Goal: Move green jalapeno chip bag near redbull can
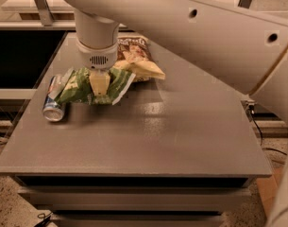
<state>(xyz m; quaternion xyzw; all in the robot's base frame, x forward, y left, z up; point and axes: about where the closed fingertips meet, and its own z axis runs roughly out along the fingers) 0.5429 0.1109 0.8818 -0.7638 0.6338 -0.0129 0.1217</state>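
The green jalapeno chip bag (77,86) is crinkled and sits at the table's left side. Its left end touches or overlaps the redbull can (53,104). The can lies on its side near the left edge, its silver end facing the front. My gripper (100,83) comes straight down onto the middle of the bag. One pale finger (100,81) shows in front of the bag, and the jaws are opening. The bag's lower edge is at or just above the tabletop, with a shadow under it.
A brown-and-cream chip bag (134,58) lies just behind and to the right of the gripper. The grey table (172,136) stretches to the right and front. My large white arm (205,37) crosses the upper right of the view.
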